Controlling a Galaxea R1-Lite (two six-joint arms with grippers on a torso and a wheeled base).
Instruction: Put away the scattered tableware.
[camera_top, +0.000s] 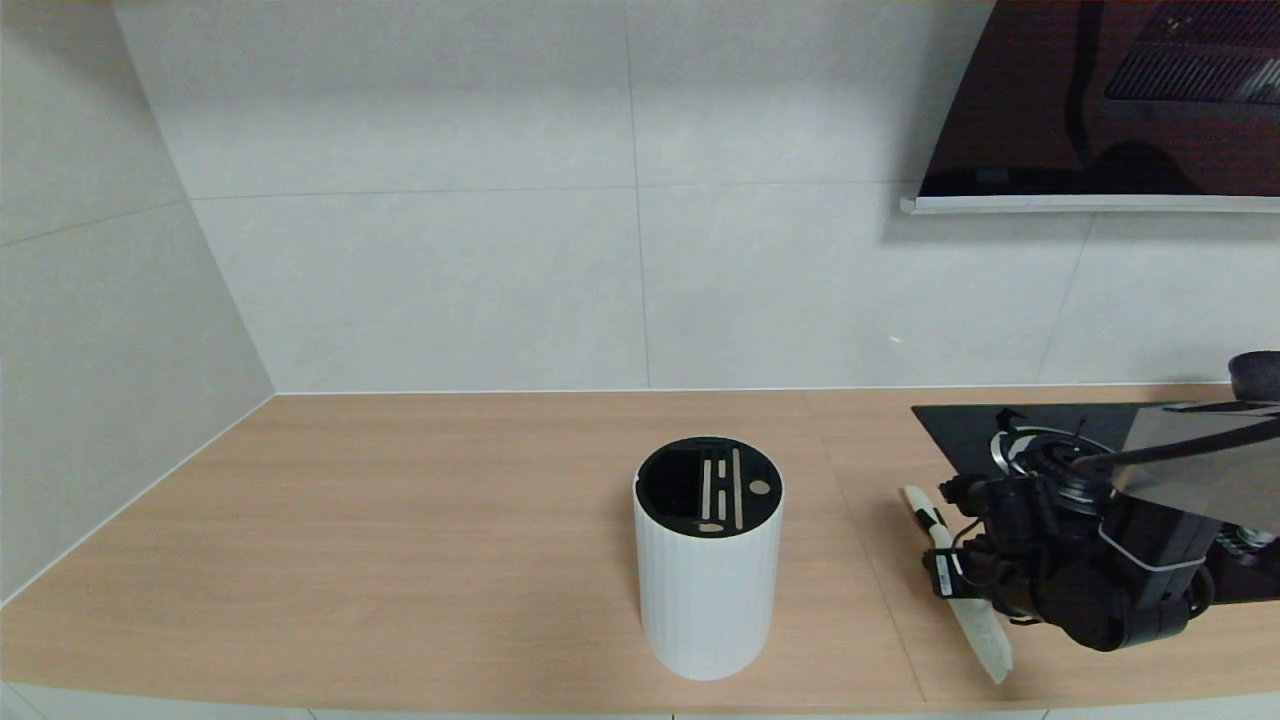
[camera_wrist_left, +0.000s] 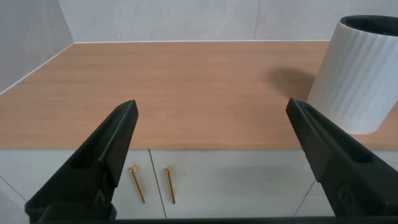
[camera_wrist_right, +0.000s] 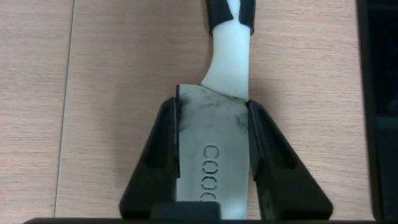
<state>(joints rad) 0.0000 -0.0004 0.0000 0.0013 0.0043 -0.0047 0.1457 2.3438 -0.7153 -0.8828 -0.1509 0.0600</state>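
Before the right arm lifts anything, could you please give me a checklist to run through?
1. Right gripper shut on the white knife with black-banded handle: ok, fingers against both blade edges.
2. Grip at the handle: not ok, it holds the blade.
3. Knife off the light wooden counter: cannot tell.
4. White ribbed cylindrical holder upright, slotted black top facing up: ok.
5. Counter between knife and holder free: ok.
6. Left gripper open, apart from holder: ok.
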